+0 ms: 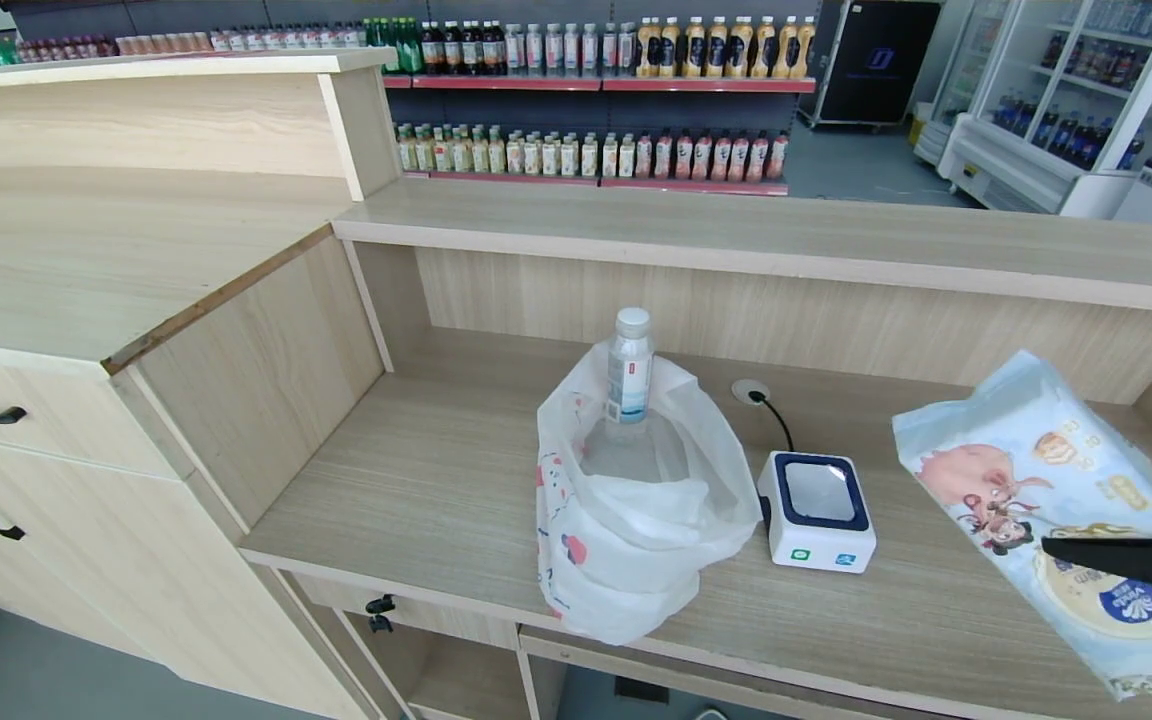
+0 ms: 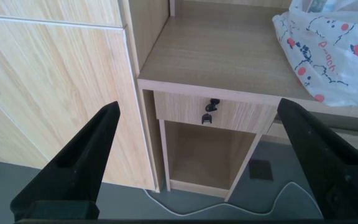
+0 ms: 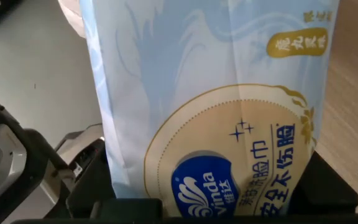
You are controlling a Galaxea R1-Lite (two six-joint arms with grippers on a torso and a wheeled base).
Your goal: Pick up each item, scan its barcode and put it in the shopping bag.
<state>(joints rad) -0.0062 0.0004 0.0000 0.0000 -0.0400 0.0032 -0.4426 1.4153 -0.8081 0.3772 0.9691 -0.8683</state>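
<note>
A white printed shopping bag (image 1: pixel 626 530) stands open in the middle of the wooden counter (image 1: pixel 436 480), with a clear water bottle (image 1: pixel 629 375) upright inside it. Just right of the bag sits a white barcode scanner (image 1: pixel 818 508), window facing up. At the counter's right end, a pale blue tissue pack (image 1: pixel 1036 470) with cartoon print is tilted, and my right gripper (image 1: pixel 1136 560) is shut on its near end. The right wrist view has the pack (image 3: pixel 216 93) between the right gripper's (image 3: pixel 229 205) dark fingers. My left gripper (image 2: pixel 197 155) hangs open, above and in front of the counter, left of the bag (image 2: pixel 334 50).
A tall cabinet (image 1: pixel 86 280) with black drawer handles walls off the counter's left side. A raised ledge (image 1: pixel 756 235) runs behind it. The scanner's cable (image 1: pixel 776 420) leads to a hole at the back. Under the counter edge is a drawer with a key (image 2: pixel 210 112).
</note>
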